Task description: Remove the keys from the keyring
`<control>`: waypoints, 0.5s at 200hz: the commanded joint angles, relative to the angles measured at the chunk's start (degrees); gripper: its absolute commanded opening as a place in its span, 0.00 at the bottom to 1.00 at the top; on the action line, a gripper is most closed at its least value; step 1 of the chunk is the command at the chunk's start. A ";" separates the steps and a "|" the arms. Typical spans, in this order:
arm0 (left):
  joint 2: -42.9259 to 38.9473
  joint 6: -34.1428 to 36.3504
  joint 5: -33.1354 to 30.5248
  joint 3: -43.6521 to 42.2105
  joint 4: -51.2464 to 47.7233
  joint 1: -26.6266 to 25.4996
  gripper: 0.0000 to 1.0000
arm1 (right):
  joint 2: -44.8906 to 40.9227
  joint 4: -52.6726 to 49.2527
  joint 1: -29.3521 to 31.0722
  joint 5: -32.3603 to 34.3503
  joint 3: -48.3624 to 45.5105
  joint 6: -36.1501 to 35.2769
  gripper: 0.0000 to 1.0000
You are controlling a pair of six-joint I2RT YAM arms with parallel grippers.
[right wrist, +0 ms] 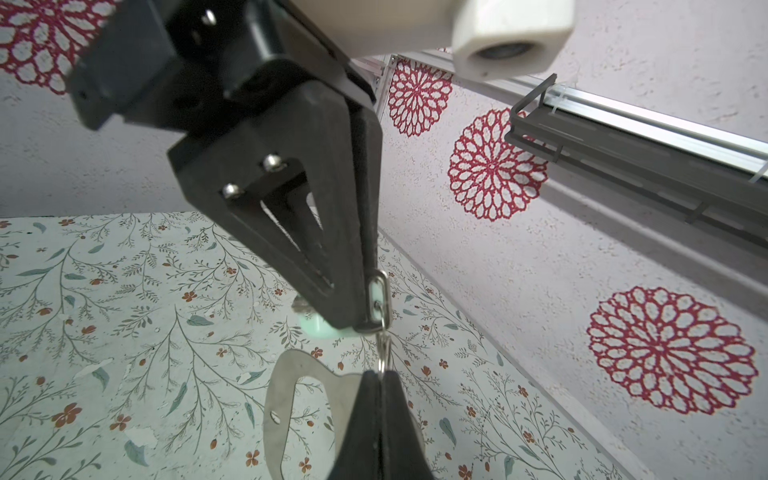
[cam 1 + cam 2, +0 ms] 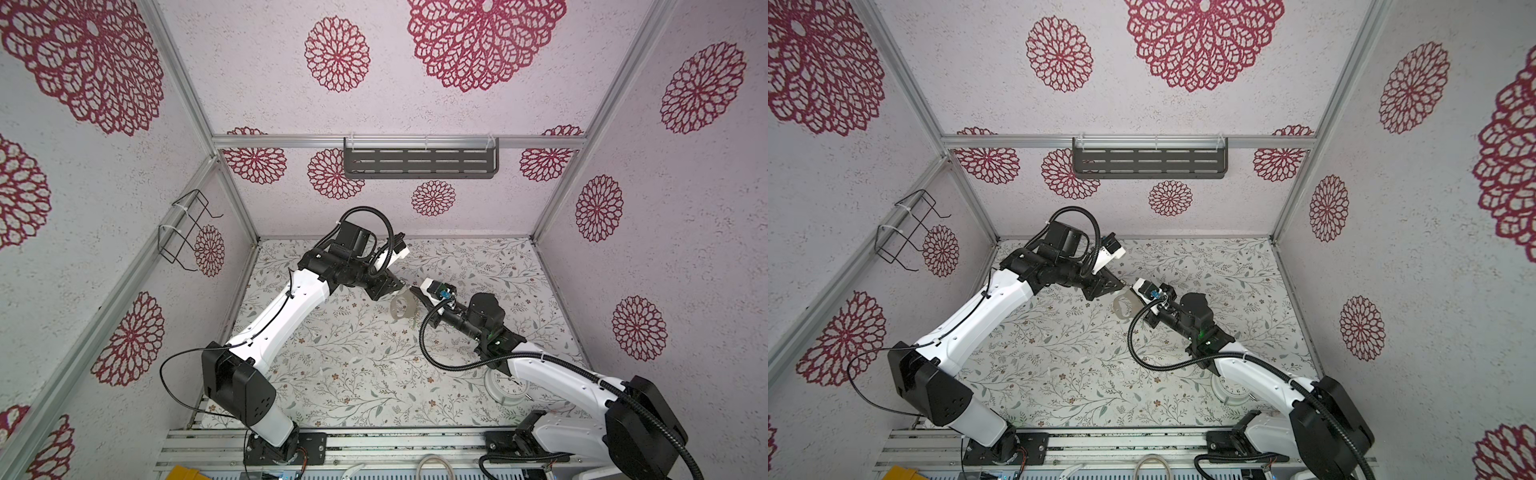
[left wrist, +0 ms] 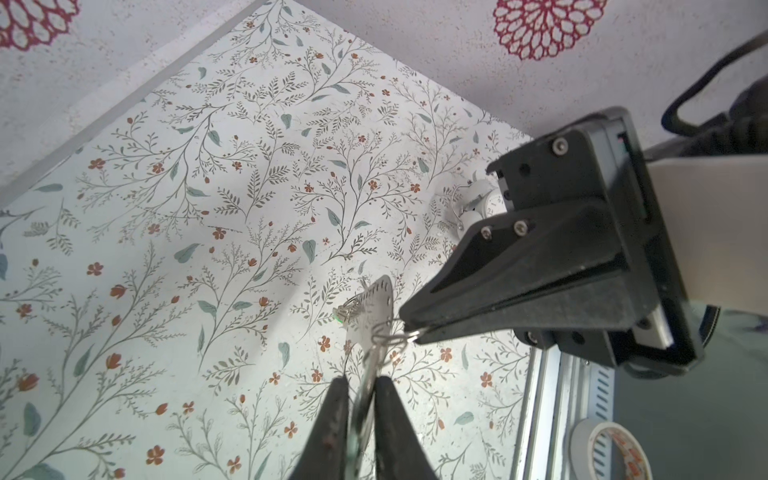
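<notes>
In a top view the keyring [image 2: 408,312] hangs at seven o'clock of the right gripper [image 2: 412,289], clamped on a wire ring [image 3: 390,337]; the left gripper [image 3: 361,384] flanks a key [image 3: 368,368], grip unclear.

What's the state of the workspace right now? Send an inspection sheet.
Surface: floral table, no spill seen.
Job's things: keyring held in the air between both arms; green tag near it; second key not made out.
Clutter: white clock partly under the right arm; tape roll off the table.
Grippers: right gripper shut on a small wire ring; left gripper slightly apart around a key, grip unclear.
Cables: black hoses loop along both arms, no snag seen.
Surroundings: shelf and wire basket on the walls.
</notes>
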 commanded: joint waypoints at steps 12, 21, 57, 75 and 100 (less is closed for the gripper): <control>1.01 0.01 1.27 0.73 1.76 0.99 0.28 | -1.84 0.60 -0.30 -3.04 1.06 -1.11 0.00; 0.86 0.02 1.02 0.32 2.35 0.90 0.30 | -1.90 0.38 -0.31 -3.18 1.13 -1.20 0.00; -0.54 3.23 -1.25 -2.60 4.33 -0.40 0.37 | -1.75 -2.10 -0.83 -3.86 2.10 -0.95 0.00; -2.23 4.62 -5.27 -5.52 6.91 -1.26 0.40 | -1.61 -3.20 -1.26 -4.48 2.63 -0.47 0.00; -5.00 4.44 -8.58 -9.94 11.88 -1.46 0.50 | -1.30 -4.74 -2.08 -5.43 3.61 0.60 0.00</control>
